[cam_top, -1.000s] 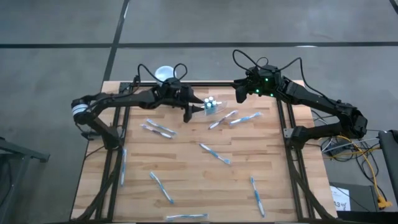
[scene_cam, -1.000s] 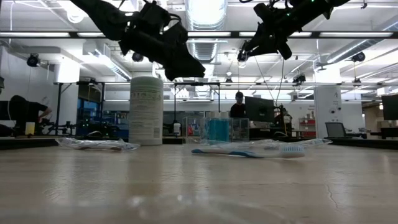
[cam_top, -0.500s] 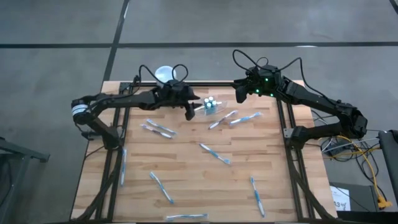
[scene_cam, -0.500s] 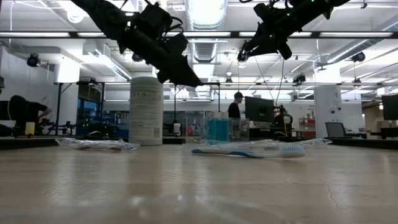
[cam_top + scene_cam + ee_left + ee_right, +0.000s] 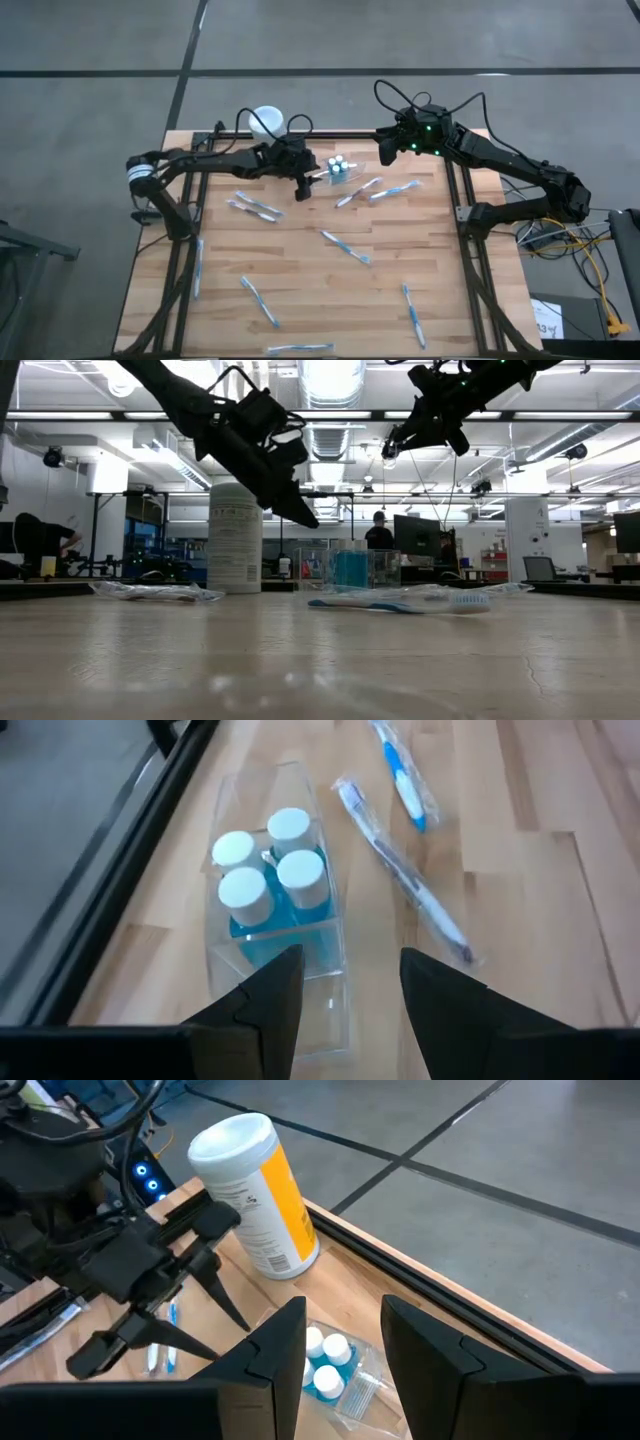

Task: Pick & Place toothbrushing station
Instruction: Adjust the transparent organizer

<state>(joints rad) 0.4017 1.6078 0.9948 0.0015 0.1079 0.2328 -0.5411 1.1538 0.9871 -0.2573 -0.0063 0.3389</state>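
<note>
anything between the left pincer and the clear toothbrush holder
Nothing: in the left wrist view only bare wood separates the open left pincer from the clear holder, just ahead.

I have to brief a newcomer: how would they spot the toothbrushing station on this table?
Look along the wooden table's far edge, right of the tall white cylinder. The toothbrushing station is a small clear box near the left gripper. Unlike the wrapped toothbrushes beside it, it holds blue liquid and four white caps.
</note>
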